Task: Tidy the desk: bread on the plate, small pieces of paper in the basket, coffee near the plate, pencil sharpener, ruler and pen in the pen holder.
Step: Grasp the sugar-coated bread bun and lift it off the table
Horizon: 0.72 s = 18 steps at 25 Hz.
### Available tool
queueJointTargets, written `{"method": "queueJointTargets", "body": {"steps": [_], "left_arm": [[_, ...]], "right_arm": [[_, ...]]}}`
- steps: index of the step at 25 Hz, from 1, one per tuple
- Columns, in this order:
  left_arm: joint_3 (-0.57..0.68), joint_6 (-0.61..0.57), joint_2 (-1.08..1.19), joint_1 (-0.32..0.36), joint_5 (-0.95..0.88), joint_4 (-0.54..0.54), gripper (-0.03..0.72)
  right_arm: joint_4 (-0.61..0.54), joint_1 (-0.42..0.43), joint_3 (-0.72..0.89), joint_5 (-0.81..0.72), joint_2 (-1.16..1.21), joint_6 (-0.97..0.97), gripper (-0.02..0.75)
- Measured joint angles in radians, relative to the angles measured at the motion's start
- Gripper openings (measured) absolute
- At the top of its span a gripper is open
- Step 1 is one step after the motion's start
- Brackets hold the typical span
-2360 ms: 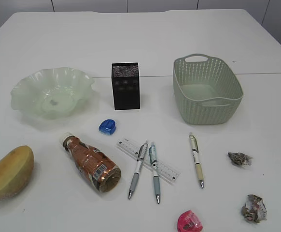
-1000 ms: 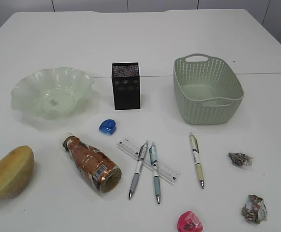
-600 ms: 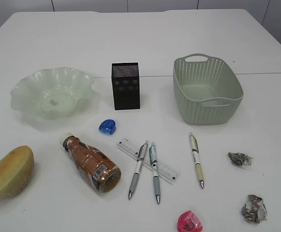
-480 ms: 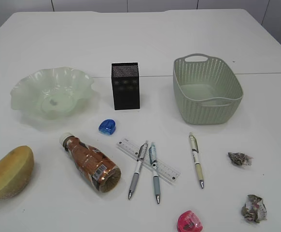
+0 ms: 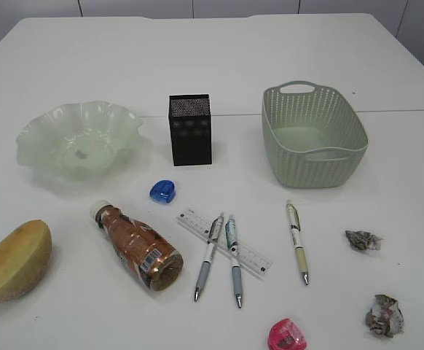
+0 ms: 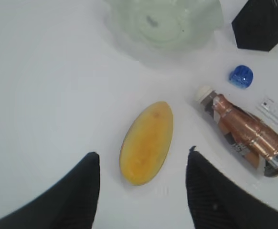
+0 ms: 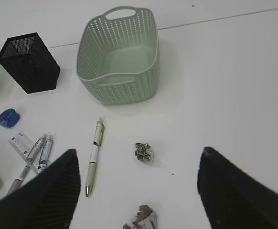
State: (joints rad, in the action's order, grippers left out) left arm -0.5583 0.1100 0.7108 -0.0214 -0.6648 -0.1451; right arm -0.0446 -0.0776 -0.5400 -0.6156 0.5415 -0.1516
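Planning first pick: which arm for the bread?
Left. Its end effector hangs open short of the bread, tilted toward it, with the plate just beyond. The right end effector faces the paper scraps instead.

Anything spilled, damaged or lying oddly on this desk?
Nothing spilled or broken. The coffee bottle lies on its side, capped. Two pens rest across the ruler. Two crumpled paper scraps sit outside the basket, and the bread is off the plate.
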Motion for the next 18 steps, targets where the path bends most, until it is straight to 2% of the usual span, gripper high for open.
{"method": "queueJointTargets", "body": {"steps": [4,9,14,18], "left_arm": [[-0.057,-0.048,0.242,-0.048,-0.014,0.0,0.423],[-0.19,-0.137,0.532,-0.05,-0.12,0.009,0.436],[-0.341,-0.186,0.744,-0.05,-0.211,0.01,0.494],[-0.404,-0.27,0.827,-0.056,-0.229,0.008,0.566]], "right_arm": [[-0.005,0.0,-0.024,-0.048,0.04,-0.009,0.563],[-0.006,0.0,-0.059,-0.205,0.105,-0.015,0.564],[-0.042,0.0,-0.079,-0.322,0.195,-0.015,0.563],[-0.077,0.0,-0.079,-0.34,0.222,-0.015,0.563]]}}
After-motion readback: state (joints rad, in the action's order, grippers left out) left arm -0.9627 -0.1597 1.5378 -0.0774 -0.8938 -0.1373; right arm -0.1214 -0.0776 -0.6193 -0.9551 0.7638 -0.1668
